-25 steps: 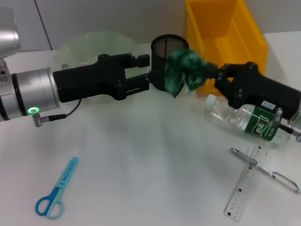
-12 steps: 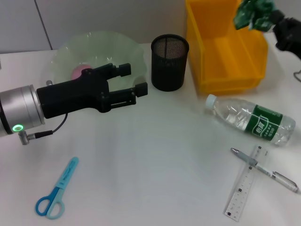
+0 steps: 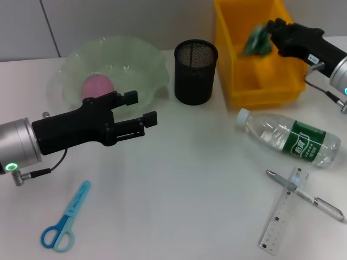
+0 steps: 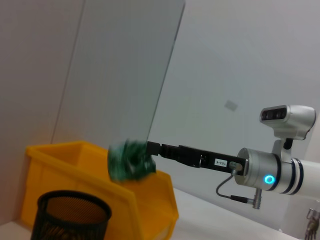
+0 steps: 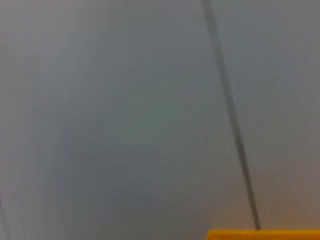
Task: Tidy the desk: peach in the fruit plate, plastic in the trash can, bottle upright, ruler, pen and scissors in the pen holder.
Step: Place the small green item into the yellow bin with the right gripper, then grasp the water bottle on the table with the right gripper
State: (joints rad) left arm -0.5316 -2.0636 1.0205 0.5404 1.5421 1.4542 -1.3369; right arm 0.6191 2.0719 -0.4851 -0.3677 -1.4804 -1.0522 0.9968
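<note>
Over the yellow trash can (image 3: 260, 70), at about one o'clock on the table (image 3: 190, 189), the right tool (image 3: 269, 39) is clamped on the green plastic (image 3: 255, 42), which hangs above the bin's open mouth and not yet inside it. That crumpled wad looks feather-light and soft, so it should drop freely once let go, though a fold could cling to a finger. At nine o'clock the left tool (image 3: 142, 107) hangs just in front of the fruit plate (image 3: 146, 59), its two fingers apart and holding nothing. Inside that plate, at eleven o'clock, lies the peach (image 3: 97, 85).

The bottle (image 3: 287, 138) lies on its side at three o'clock; clear, smooth and round, it may roll, and the middle of its body by the label looks the surest place to grip. Pen (image 3: 303, 196) and ruler (image 3: 282, 214) lie crossed at five o'clock, scissors (image 3: 66, 216) at seven, the pen holder (image 3: 196, 70) at twelve.

From the left wrist view the plastic (image 4: 131, 160) shows side-on, clearly above the bin's rim, a height the head view leaves uncertain. The right wrist view shows only wall and a sliver of yellow.
</note>
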